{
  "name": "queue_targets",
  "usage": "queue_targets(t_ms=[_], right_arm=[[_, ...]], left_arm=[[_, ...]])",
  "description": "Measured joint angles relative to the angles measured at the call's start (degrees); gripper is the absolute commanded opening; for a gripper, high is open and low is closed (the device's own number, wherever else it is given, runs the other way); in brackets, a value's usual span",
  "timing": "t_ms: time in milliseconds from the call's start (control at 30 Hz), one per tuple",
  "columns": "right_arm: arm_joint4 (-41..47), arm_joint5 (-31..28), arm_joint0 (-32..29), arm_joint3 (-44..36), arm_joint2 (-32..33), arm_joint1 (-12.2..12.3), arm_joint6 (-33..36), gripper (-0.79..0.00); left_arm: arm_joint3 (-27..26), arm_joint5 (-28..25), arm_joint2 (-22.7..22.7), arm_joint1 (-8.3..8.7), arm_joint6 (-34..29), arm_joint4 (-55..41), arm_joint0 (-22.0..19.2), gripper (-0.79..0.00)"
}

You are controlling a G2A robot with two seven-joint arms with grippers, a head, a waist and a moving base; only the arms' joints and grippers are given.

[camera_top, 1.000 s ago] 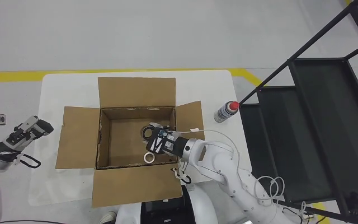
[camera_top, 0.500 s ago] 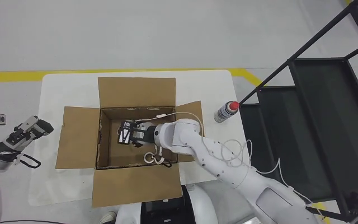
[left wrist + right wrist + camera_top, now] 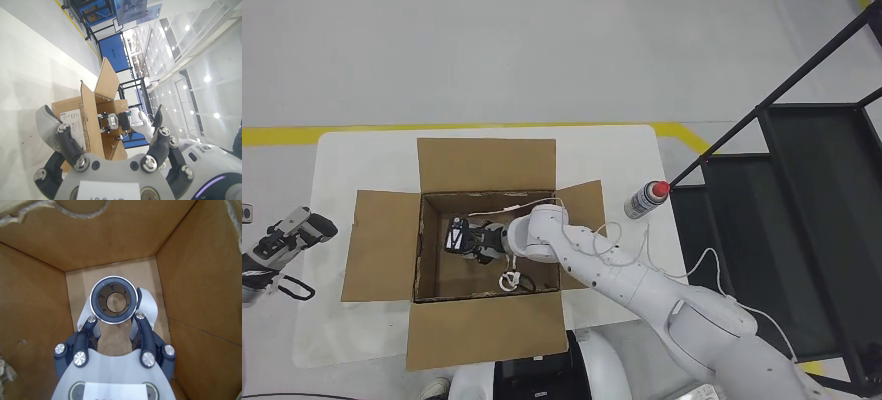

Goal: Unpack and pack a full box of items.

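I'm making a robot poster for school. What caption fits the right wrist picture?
The right hand grips a metal ring inside the cardboard box.

Outer wall of metal ring (image 3: pixel 114 281) masked by fingers of right gripper (image 3: pixel 114 298). From above, part of box (image 3: pixel 382 245) floor covered by that arm. Small white item (image 3: pixel 508 281) by box's near wall: too small to name. Arm behind left gripper (image 3: pixel 314 226) cut off at picture's edge. Label (image 3: pixel 72 120) print on box unreadable.
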Motion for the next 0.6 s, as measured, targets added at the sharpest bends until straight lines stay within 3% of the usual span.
queue_targets(t_ms=[100,133,167,200,433,600], right_arm=[[-0.3,0.3,0.7,2.2,-0.2,-0.6,-0.2,-0.391],[-0.4,0.3,1.0,2.7,-0.2,-0.8,-0.4,-0.348],[-0.4,0.2,1.2,3.3,-0.2,-0.9,-0.7,-0.234],[-0.5,0.2,1.3,3.8,-0.2,-1.0,-0.9,-0.006],[-1.8,-0.8,0.9,3.6,1.0,-0.8,-2.3,0.000],[-4.1,-1.5,-2.8,-5.3,5.0,1.8,-3.7,0.000]], left_arm=[[0.0,0.0,0.0,0.00,0.0,0.0,0.0,0.000],[0.0,0.0,0.0,0.00,0.0,0.0,0.0,0.000],[0.0,0.0,0.0,0.00,0.0,0.0,0.0,0.000],[0.0,0.0,0.0,0.00,0.0,0.0,0.0,0.000],[0.0,0.0,0.0,0.00,0.0,0.0,0.0,0.000],[0.0,0.0,0.0,0.00,0.0,0.0,0.0,0.000]])
